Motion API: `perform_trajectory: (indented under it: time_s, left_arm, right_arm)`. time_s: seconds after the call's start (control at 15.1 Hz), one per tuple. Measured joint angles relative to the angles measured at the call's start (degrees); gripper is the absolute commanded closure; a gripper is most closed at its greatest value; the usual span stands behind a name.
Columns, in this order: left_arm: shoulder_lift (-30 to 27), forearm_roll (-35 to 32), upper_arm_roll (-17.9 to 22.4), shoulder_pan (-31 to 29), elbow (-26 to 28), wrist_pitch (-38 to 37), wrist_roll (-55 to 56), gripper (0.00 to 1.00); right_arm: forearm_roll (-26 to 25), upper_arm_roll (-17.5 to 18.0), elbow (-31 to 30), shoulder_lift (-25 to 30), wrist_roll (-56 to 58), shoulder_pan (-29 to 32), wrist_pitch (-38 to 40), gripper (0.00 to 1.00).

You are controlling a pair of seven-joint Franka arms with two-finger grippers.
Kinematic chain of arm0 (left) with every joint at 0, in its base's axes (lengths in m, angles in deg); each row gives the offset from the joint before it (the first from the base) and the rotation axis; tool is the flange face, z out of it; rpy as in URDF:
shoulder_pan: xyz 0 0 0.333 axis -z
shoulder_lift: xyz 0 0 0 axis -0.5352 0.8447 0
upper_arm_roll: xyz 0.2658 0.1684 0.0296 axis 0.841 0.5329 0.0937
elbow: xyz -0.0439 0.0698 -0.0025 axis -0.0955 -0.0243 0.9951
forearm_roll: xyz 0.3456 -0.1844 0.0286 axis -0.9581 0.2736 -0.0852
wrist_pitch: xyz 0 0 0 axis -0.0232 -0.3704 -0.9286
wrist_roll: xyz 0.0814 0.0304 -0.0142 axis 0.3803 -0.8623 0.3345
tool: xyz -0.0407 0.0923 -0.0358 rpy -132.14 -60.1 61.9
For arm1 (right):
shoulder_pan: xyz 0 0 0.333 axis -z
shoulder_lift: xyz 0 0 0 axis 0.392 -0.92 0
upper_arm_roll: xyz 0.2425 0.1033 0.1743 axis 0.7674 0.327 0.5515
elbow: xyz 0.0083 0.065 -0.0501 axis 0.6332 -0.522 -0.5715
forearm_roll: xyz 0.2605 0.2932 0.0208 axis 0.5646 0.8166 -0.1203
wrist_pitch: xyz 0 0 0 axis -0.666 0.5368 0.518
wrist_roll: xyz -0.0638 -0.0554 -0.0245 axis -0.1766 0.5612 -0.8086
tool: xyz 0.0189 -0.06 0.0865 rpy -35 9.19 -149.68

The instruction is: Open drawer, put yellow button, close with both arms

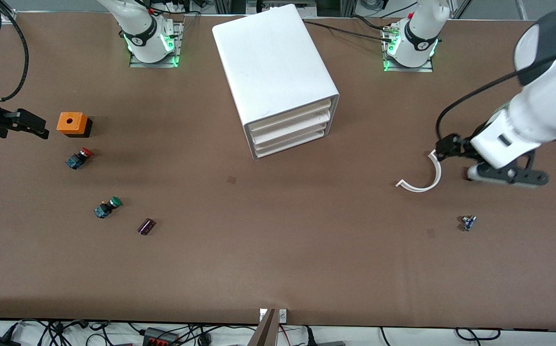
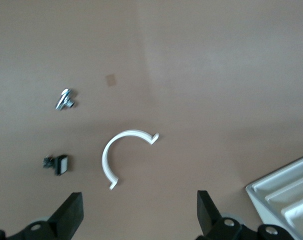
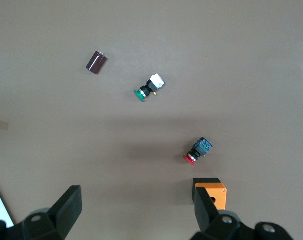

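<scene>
White drawer [image 1: 291,117] shut, cabinet [image 1: 273,72] angled. Both my grippers, left [image 1: 499,166] and right [image 1: 16,126], spread wide, empty. Best: square up, hook the lip, pull straight.

- A robotics lab bench: two white arms [image 1: 537,110] are bolted to plates with green lights [image 1: 153,53] along a brown-covered table [image 1: 278,250].
- Cables and power strips [image 1: 157,336] run along the table's edge.
- Small test parts lie scattered: push-buttons [image 1: 79,157], a white arc [image 1: 273,72].
</scene>
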Motion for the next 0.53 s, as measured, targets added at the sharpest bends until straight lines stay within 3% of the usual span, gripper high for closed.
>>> perform_trajectory:
  time_s: [0.2,0.53]
  left_arm:
    - [-7.4,0.0,2.5,-0.4,7.1,1.7,-0.6,0.0]
    - [-8.7,0.0,4.2,-0.1,9.3,4.2,-1.3,0.0]
  right_arm:
    - [0.0,0.0,-1.0,0.6,0.0,0.0,-0.8,0.0]
    - [0.0,0.0,-4.8,2.9,-0.1,0.0,-3.5,0.0]
